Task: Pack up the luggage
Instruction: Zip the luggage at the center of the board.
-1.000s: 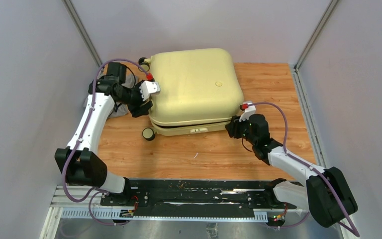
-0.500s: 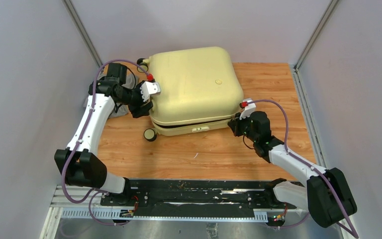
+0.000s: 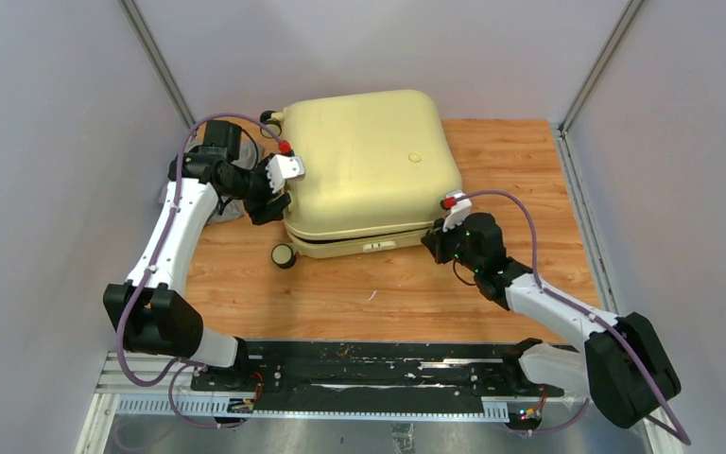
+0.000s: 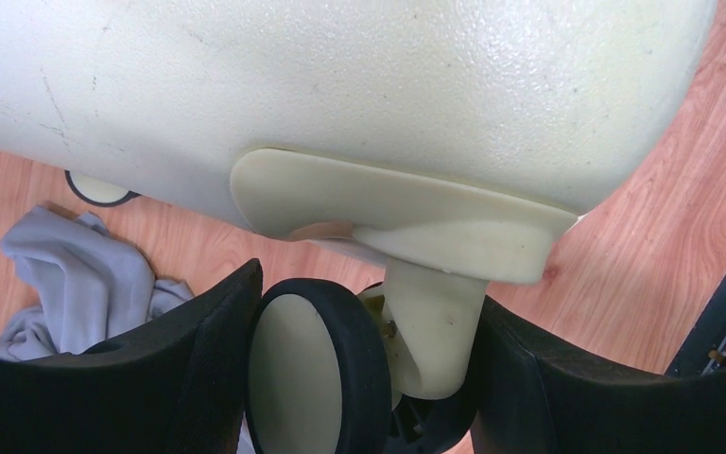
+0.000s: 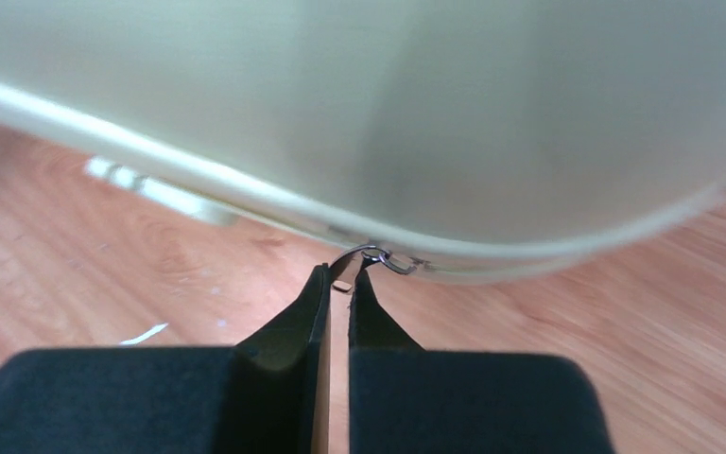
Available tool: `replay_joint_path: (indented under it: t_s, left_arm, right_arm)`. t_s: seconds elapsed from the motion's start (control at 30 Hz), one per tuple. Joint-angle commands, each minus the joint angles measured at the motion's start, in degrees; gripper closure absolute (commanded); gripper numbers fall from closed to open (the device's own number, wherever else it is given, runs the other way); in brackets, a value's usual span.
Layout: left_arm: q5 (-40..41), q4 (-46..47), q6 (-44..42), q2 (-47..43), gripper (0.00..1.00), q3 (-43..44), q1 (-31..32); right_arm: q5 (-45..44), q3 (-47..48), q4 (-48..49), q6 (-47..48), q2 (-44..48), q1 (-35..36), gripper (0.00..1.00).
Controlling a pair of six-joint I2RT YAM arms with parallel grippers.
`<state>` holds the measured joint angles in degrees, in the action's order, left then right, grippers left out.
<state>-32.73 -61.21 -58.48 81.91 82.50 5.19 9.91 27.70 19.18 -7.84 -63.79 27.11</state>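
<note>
Item: luggage, pale-yellow hard shell, lid down, lying flat on the wooden table, far centre.
Handling: likely heavy, rigid, slick; too broad to pinch by the shell.
Holds: wheel; zipper pull on the near seam.
Left gripper: spread wide, clamped across the wheel.
Right gripper: pinched tight on the zipper pull.

1. The luggage was blurred from the right wrist.
2. The grey cloth lay mostly hidden behind the left arm.
3. The wheel ran off the left wrist view's bottom edge.
4. The zipper pull was small but visible from the right wrist.
</note>
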Motion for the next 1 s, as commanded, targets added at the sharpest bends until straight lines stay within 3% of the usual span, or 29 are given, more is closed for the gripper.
replay_joint_path:
  t_s: [0.0, 0.23, 0.47, 0.6, 0.8, 0.97]
  left_arm:
    - [-5.37, 1.18, 3.05, -2.86, 1.0, 0.3, 3.18]
    - [-5.14, 2.5, 5.89, -3.07, 1.0, 1.02, 5.63]
    - [-5.41, 2.71, 8.02, -3.15, 1.0, 1.52, 7.29]
    - [-5.13, 2.76, 8.17, -3.63, 1.0, 0.41, 7.73]
    - [-4.21, 2.68, 7.87, -4.33, 1.0, -1.99, 7.73]
    - [-6.31, 3.59, 8.98, -6.57, 1.0, -6.07, 7.73]
  right_arm:
    - [4.03, 4.2, 6.24, -1.11, -2.09, 10.36, 1.0]
    - [0.74, 8.07, 9.5, -3.64, -8.88, 19.5, 1.0]
    - [-1.67, 18.03, 9.65, -4.53, -19.18, 27.38, 1.0]
    - [-4.99, 19.26, 11.22, -7.24, -21.46, 29.4, 0.98]
    - [-17.06, 11.78, 6.75, -10.73, -8.22, 26.02, 0.64]
    - [-18.59, 0.65, -3.88, -12.67, 13.01, 16.19, 0.47]
